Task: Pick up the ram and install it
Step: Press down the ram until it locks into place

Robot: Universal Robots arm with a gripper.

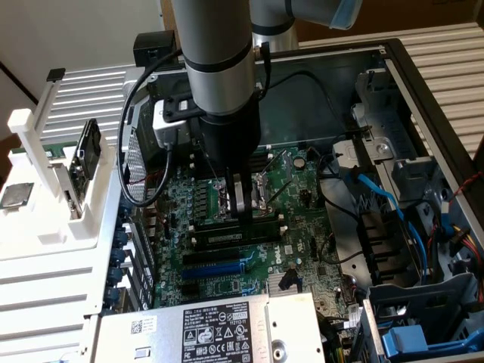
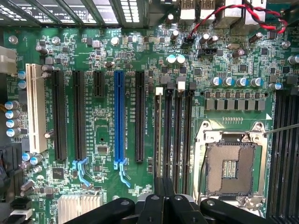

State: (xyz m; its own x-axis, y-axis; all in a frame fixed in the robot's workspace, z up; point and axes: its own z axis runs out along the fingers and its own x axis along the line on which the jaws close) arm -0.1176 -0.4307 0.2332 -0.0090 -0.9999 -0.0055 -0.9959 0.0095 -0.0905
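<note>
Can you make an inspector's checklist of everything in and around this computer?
Surface: green motherboard inside an open computer case; processor socket empty.
Job's things: ram, a long dark stick with a pale label, standing in the memory slots beside the pincer; cannot tell if clicked in.
Clutter: silver chip on the white holder.
Grippers: pincer shut, tips down at the memory slots.
Cables: blue cables; black cable looping off the wrist; red-and-black wire.
Surroundings: labelled power supply; white slatted table.
</note>
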